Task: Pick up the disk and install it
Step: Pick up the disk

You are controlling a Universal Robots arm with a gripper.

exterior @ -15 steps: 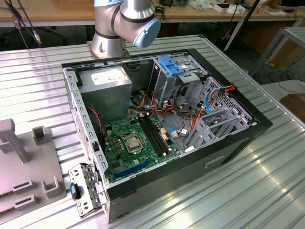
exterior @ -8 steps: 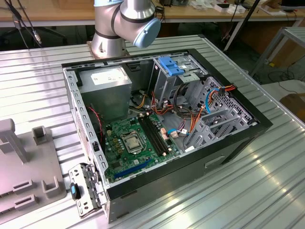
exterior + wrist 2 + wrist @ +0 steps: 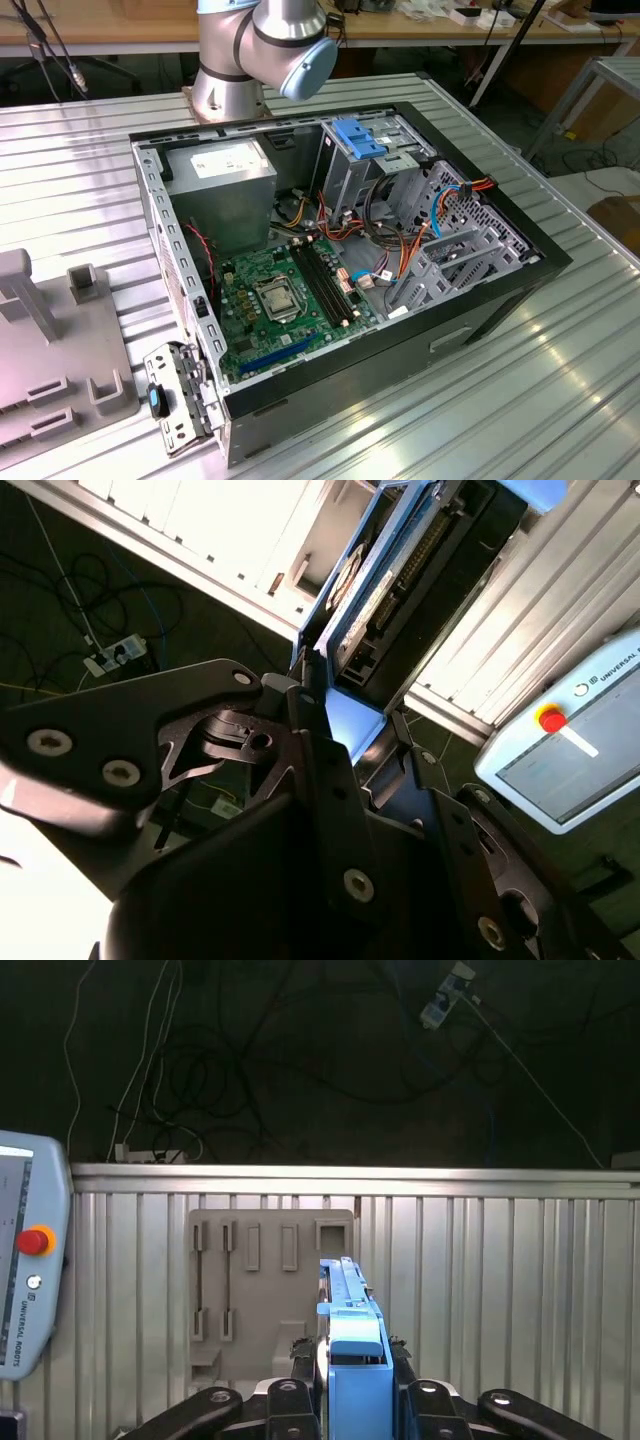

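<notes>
Gripper (image 3: 355, 1378) tight on the blue-framed disk (image 3: 345, 1300), both aimed at the grey fixture (image 3: 250, 1290).

The bench (image 3: 560, 400) is a ribbed, silvery metal top. An open computer case (image 3: 470, 325) lies on its side across the middle of it, its inside facing up. Toward the exterior view's left, near the case, a grey moulded fixture (image 3: 60, 390) sits flat on the ribs. At the far side the robot's base (image 3: 225, 95) stands just behind the case.
</notes>
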